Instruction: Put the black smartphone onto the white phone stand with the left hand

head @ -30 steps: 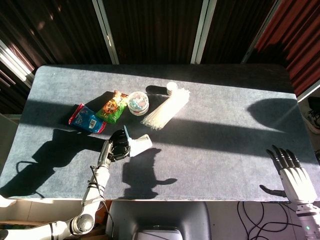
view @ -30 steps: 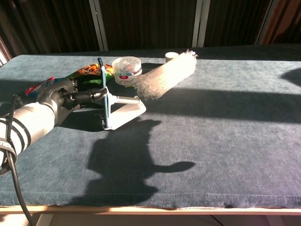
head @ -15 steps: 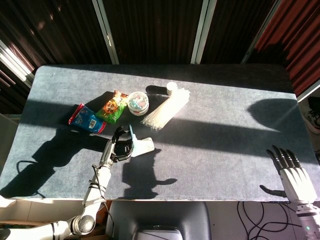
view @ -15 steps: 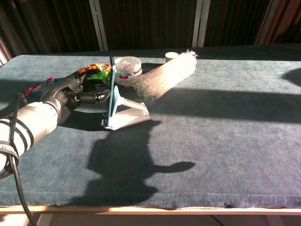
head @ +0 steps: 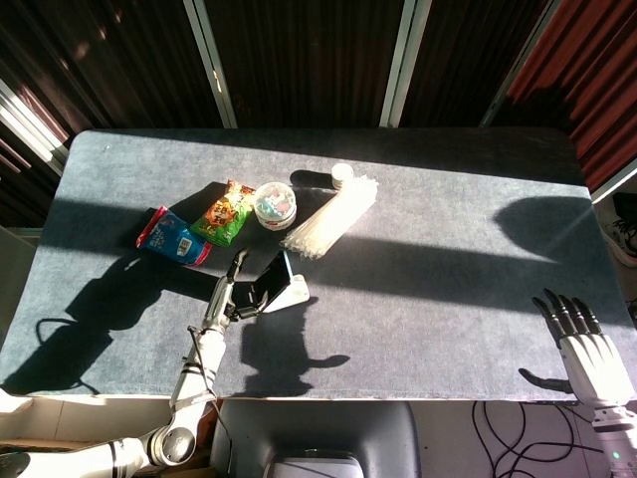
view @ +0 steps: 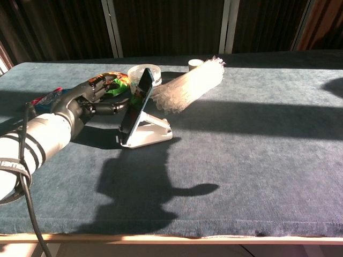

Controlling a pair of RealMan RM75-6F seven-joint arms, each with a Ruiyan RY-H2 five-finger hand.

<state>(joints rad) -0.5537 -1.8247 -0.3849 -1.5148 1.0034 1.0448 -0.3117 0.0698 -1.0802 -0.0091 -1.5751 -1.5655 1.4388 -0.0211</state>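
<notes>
The black smartphone [view: 136, 103] with a blue edge leans tilted back on the white phone stand [view: 153, 134], left of the table's middle. The head view shows the same smartphone [head: 271, 286] on the stand [head: 296, 292]. My left hand [view: 95, 96] is just left of the phone with its fingers [view: 110, 108] spread. The lower ones reach to the screen side and the upper ones are lifted off it. The left hand [head: 235, 289] grips nothing. My right hand [head: 585, 349] hangs open over the table's front right corner.
Behind the stand lie a blue snack packet [head: 173, 236], a green and orange packet [head: 227, 212], a round tub [head: 276, 204], a clear bag of white noodles [view: 188, 84] and a small white cap [view: 195, 63]. Strong shadows cross the grey tabletop [view: 257, 150].
The phone tipped from upright on its edge to leaning back on the stand. My left hand's fingers opened off it and moved slightly right. The right hand stayed still.
</notes>
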